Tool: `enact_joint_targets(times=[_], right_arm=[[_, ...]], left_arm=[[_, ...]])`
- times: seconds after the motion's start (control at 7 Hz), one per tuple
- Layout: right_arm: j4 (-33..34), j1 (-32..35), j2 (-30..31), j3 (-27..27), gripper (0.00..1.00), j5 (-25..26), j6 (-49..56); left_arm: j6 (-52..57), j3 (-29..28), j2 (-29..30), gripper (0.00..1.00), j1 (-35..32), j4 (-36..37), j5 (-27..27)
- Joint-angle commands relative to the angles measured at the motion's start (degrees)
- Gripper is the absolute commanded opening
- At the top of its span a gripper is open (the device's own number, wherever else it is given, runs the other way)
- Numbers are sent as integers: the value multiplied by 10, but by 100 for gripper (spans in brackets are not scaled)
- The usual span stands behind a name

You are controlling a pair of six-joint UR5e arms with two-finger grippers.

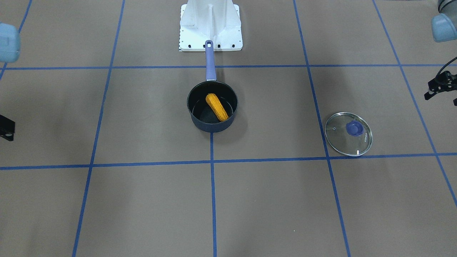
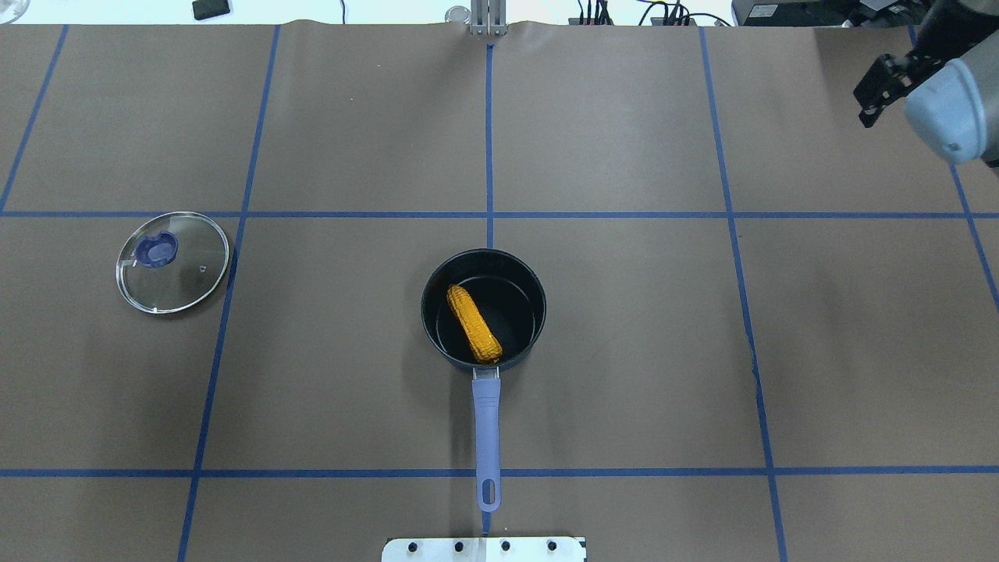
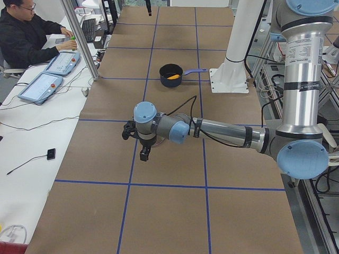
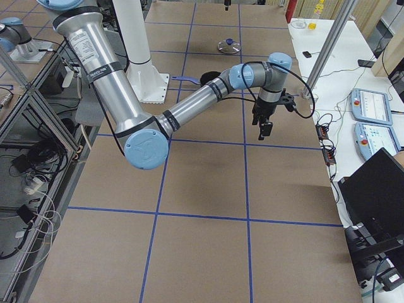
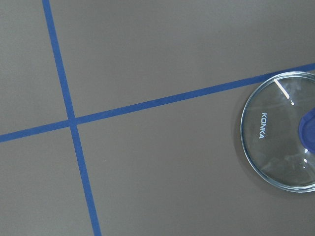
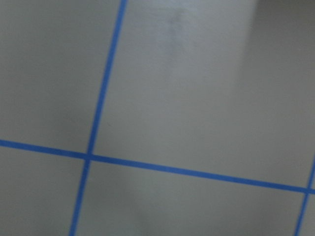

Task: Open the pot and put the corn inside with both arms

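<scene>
The dark navy pot point(image 1: 212, 107) stands open at the table's middle, its lavender handle point(image 2: 485, 437) pointing toward the robot base. The orange-yellow corn point(image 2: 473, 323) lies inside it, leaning on the rim. The glass lid point(image 2: 172, 261) with its purple knob lies flat on the table to the robot's left; it also shows in the left wrist view point(image 5: 268, 147). My left gripper point(image 1: 440, 85) hovers beyond the lid, empty. My right gripper point(image 2: 878, 90) hangs over the far right of the table, empty. Both are open.
The white base plate point(image 1: 210, 28) sits behind the pot handle. Blue tape lines grid the brown table. In the exterior left view an operator point(image 3: 26, 37) sits at a side bench with teach pendants point(image 3: 42, 87); a metal post point(image 3: 79, 37) stands at the table's edge.
</scene>
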State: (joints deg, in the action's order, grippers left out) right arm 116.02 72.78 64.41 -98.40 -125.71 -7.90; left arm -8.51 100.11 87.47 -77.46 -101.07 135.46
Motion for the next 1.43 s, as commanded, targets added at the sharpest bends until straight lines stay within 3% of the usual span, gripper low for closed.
enact_joint_targets(times=[0.0, 0.29, 0.86, 1.29], right_arm=[[11, 57, 56, -7, 100, -78, 32], [-8, 79, 122, -17, 100, -96, 27], [-141, 79, 261, -19, 100, -97, 27], [-182, 79, 288, -17, 100, -92, 31]], left_arm=[[3, -3, 0, 99, -1, 0, -1], [2, -4, 0, 99, -2, 0, -1], [-1, -4, 0, 99, -2, 0, 0], [-1, -4, 0, 99, -2, 0, 0]])
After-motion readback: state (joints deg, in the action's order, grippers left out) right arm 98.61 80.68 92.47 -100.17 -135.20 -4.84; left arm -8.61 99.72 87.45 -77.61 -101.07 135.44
